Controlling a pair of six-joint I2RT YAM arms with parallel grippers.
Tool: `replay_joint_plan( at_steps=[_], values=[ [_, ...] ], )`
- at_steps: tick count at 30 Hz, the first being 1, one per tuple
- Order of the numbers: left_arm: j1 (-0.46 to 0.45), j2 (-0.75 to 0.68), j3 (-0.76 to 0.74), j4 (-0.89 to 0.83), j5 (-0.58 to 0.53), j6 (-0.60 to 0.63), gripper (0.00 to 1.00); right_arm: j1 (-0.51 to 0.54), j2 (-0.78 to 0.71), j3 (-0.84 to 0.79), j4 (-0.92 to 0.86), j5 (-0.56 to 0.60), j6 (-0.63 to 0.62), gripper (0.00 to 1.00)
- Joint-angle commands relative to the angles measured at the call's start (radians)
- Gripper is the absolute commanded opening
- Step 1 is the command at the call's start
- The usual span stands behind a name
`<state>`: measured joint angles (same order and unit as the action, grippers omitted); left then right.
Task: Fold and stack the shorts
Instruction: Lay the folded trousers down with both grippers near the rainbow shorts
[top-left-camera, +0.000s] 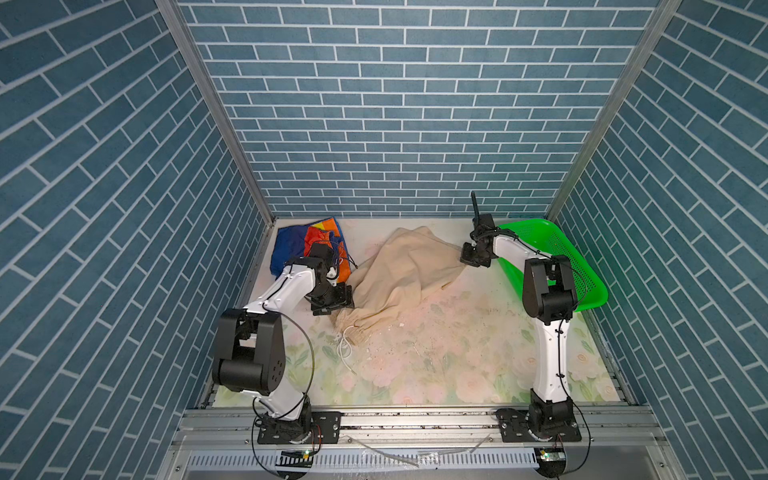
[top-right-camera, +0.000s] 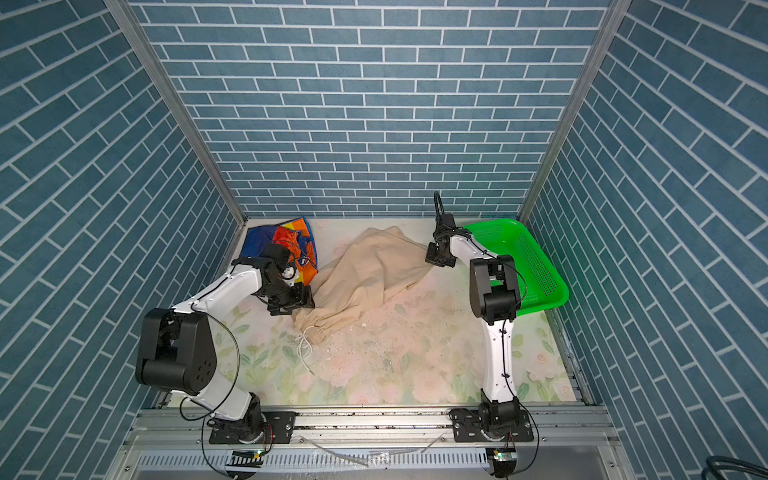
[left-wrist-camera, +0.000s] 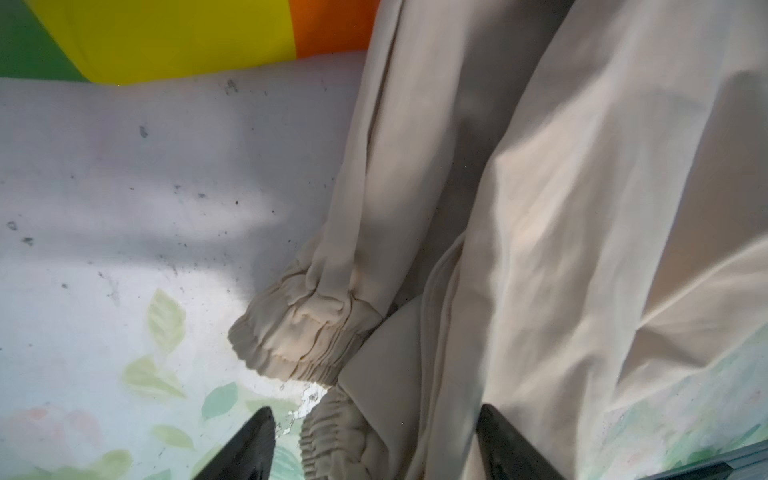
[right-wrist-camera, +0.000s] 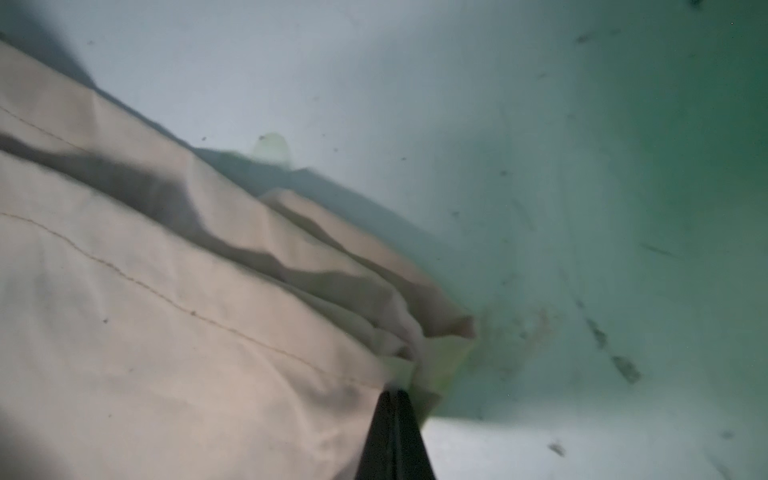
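Observation:
The beige shorts (top-left-camera: 399, 274) (top-right-camera: 370, 270) lie crumpled across the middle of the table, their gathered waistband (left-wrist-camera: 299, 336) toward the front left. A white drawstring (top-left-camera: 344, 353) trails off the waistband. My left gripper (left-wrist-camera: 376, 409) is open and low over the waistband, with beige cloth between its fingers (left-wrist-camera: 498, 432); in a top view it shows at the shorts' left edge (top-left-camera: 338, 305). My right gripper (right-wrist-camera: 395, 392) (top-left-camera: 467, 259) is shut on the hem corner of the beige shorts (right-wrist-camera: 166, 332) at their far right end. The rainbow-striped shorts (top-left-camera: 295, 245) (top-right-camera: 259, 241) (left-wrist-camera: 187, 37) lie at the back left, partly hidden by the left arm.
A green perforated basket (top-left-camera: 561, 245) (top-right-camera: 528, 253) stands at the back right, close behind the right arm. Blue brick-patterned walls close in the table on three sides. The floral table cover (top-left-camera: 436, 365) is scuffed in the middle, and a metal rail runs along the front.

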<state>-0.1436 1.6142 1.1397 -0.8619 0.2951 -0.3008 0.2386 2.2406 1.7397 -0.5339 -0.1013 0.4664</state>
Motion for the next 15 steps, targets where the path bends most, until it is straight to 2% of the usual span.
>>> replay_joint_plan(
  at_steps=[1, 7, 8, 10, 11, 13, 15],
  values=[
    [-0.016, 0.03, 0.027, 0.0, -0.018, 0.03, 0.76, -0.015, -0.104, -0.058, 0.048, 0.008, 0.021, 0.0],
    [-0.081, 0.09, 0.065, -0.033, -0.079, 0.067, 0.78, -0.028, -0.147, -0.128, 0.077, 0.024, 0.037, 0.0],
    [-0.086, 0.099, 0.07, -0.037, -0.089, 0.071, 0.78, -0.028, -0.144, -0.122, 0.074, 0.022, 0.038, 0.05],
    [-0.088, 0.112, 0.074, -0.04, -0.102, 0.072, 0.79, -0.028, -0.13, -0.104, 0.068, 0.019, 0.043, 0.27],
    [-0.088, 0.118, 0.077, -0.043, -0.108, 0.072, 0.79, -0.028, -0.122, -0.092, 0.068, -0.017, 0.044, 0.37],
    [-0.089, 0.127, 0.08, -0.045, -0.115, 0.072, 0.79, -0.026, -0.102, -0.072, 0.068, -0.045, 0.047, 0.47],
    [-0.088, 0.135, 0.081, -0.045, -0.117, 0.074, 0.79, -0.025, -0.081, -0.046, 0.058, -0.069, 0.044, 0.51]
  ],
)
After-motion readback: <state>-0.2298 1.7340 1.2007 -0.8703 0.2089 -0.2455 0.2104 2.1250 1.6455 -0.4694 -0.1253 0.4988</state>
